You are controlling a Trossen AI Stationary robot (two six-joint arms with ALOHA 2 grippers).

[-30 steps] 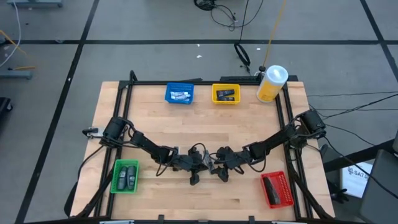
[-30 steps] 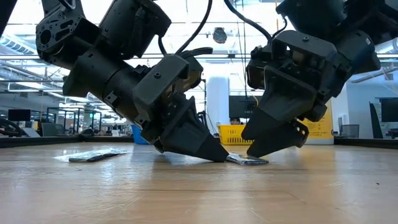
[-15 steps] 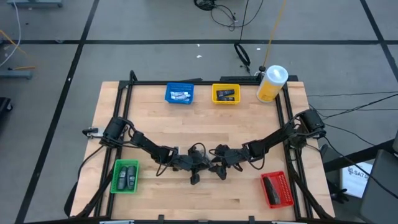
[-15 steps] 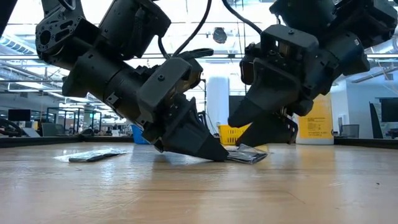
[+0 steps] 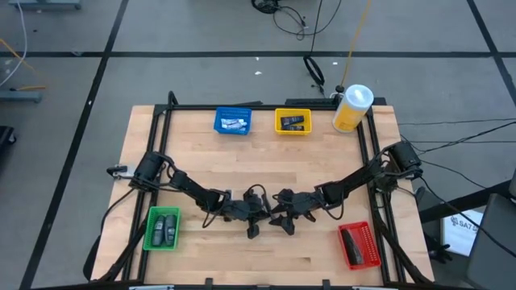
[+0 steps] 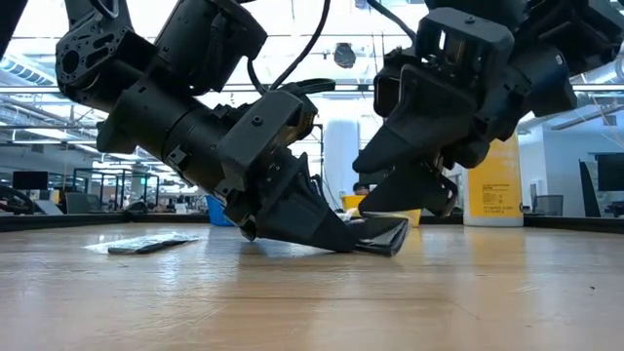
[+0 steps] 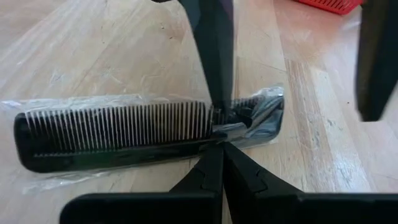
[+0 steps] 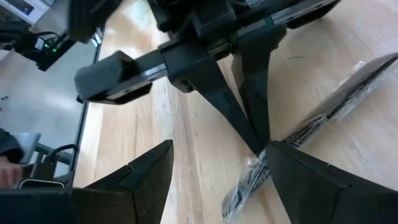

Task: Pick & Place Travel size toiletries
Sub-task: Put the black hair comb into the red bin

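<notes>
A black comb (image 7: 118, 127) sealed in a clear wrapper lies between my two grippers near the table's middle. My left gripper (image 7: 221, 149) is shut on it near one end. That end (image 6: 387, 234) is tilted up off the wood. My right gripper (image 8: 217, 180) is open just above that end, with one finger at the comb (image 8: 249, 180) and the other out past its end. One of its fingers (image 7: 214, 62) reaches down to the comb's toothed edge; whether it touches I cannot tell. A second flat wrapped sachet (image 6: 146, 243) lies flat on the table farther left. My left gripper pinches the comb's spine edge (image 7: 211, 138), wrapper included, near one end, between its two fingertips. The fingers slant down from the table's left and lie across the comb. The held end is raised, and the rest of the comb runs down toward the table.
Blue bin (image 5: 233, 122) and yellow bin (image 5: 293, 122) with small items stand at the far edge, beside the big yellow bottle (image 5: 351, 107). A green bin (image 5: 163, 228) holding dark items is near left; a red bin (image 5: 359, 244) is near right. Both grippers (image 5: 274, 213) crowd together.
My right gripper has risen slightly and moved toward the table's left, closer to my left gripper. The comb's end by the grippers lay flat on the wood a second ago and is now tipped up off it. My left gripper has stayed shut in place.
</notes>
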